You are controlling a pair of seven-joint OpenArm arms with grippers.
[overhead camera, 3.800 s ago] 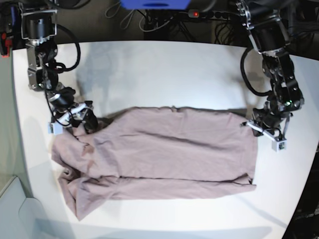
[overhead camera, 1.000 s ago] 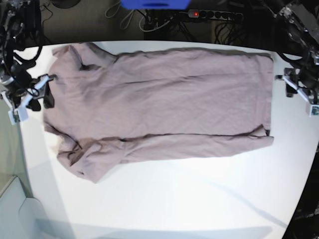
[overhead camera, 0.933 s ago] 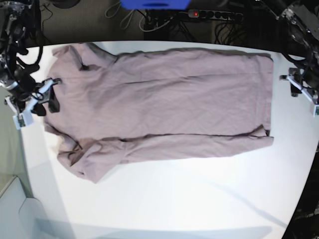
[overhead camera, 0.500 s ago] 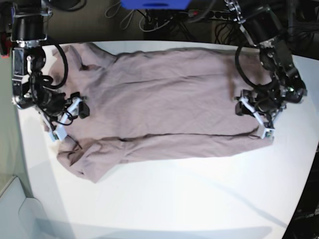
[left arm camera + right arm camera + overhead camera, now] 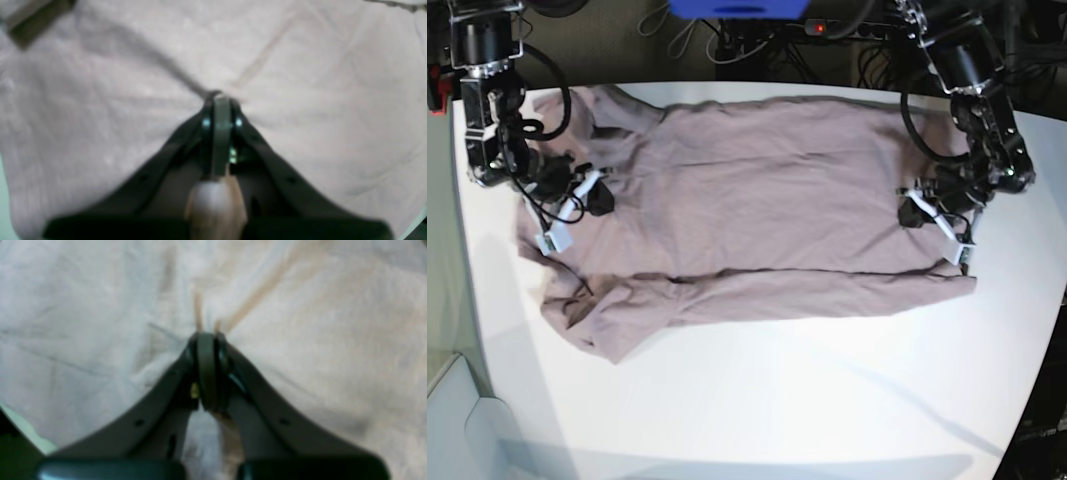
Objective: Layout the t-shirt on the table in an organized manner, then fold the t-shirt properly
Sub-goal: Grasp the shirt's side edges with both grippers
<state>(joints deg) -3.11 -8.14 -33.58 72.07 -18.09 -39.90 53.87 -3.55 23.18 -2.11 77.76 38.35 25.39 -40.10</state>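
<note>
The mauve t-shirt (image 5: pixel 757 200) lies spread across the far half of the white table (image 5: pixel 827 400), with its collar and sleeves at the left and its hem at the right. A lower strip of it is folded over along the near edge. My left gripper (image 5: pixel 910 213) is on the shirt near the hem, and the left wrist view shows it (image 5: pixel 219 96) shut, pinching a ridge of fabric (image 5: pixel 100 83). My right gripper (image 5: pixel 599 197) is on the shirt near the sleeve end, and the right wrist view shows it (image 5: pixel 206 335) shut on puckered cloth (image 5: pixel 333 340).
A power strip with cables (image 5: pixel 857 30) and a blue object (image 5: pixel 737 8) sit beyond the table's far edge. The table edge curves away at the right (image 5: pixel 1037 330). A pale bin-like thing (image 5: pixel 457 420) stands at the lower left.
Both grippers have come in from beyond the shirt's two ends onto the cloth and closed on it. The shirt earlier shifted from the table's middle to its far half.
</note>
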